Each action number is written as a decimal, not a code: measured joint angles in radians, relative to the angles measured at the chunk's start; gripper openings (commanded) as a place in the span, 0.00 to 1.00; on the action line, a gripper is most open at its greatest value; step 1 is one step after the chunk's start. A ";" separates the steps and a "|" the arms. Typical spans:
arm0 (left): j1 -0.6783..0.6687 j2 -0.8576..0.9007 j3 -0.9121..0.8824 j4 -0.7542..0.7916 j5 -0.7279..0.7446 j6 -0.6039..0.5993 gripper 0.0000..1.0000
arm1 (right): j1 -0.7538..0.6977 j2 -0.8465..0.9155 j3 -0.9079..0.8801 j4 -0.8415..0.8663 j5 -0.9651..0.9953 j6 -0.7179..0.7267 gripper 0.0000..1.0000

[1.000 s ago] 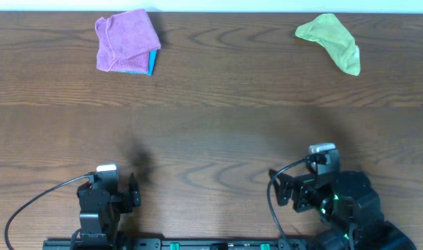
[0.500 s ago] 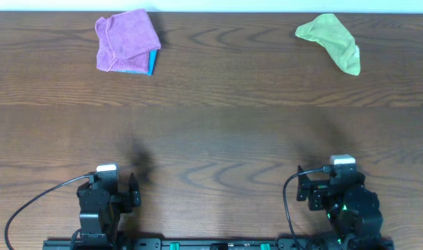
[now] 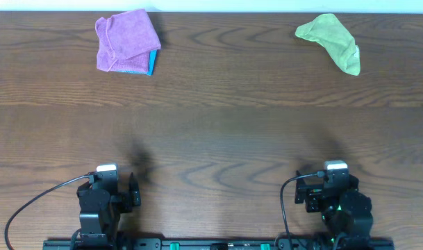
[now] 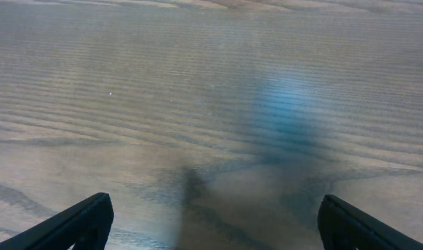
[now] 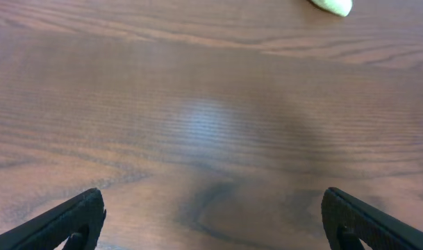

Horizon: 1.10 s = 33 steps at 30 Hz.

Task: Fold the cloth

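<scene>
A purple-magenta cloth (image 3: 126, 39) lies folded over at the far left of the table, on top of a blue cloth (image 3: 152, 63) whose edge shows at its lower right. No second purple cloth shows. My left gripper (image 3: 108, 186) is at the near edge, far from the cloth, open and empty; in the left wrist view (image 4: 214, 226) only bare wood lies between its fingertips (image 4: 86, 219). My right gripper (image 3: 334, 182) is at the near right edge, also open and empty over bare wood in the right wrist view (image 5: 214, 219).
A lime-green cloth (image 3: 330, 40) lies crumpled at the far right; its tip shows in the right wrist view (image 5: 333, 5). The dark wood table (image 3: 218, 132) stretches between the cloths and the arms.
My right arm has drawn back and straightened at the near edge, its gripper shifting to the right. The left arm and the cloths have not moved.
</scene>
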 measured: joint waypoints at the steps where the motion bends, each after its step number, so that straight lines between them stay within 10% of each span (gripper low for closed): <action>1: 0.000 0.000 0.000 0.000 0.000 0.000 0.95 | 0.000 0.000 -0.006 0.000 -0.001 0.000 0.99; 33: 0.000 0.000 0.000 0.000 0.000 0.000 0.95 | -0.001 0.000 -0.043 0.005 0.028 -0.004 0.99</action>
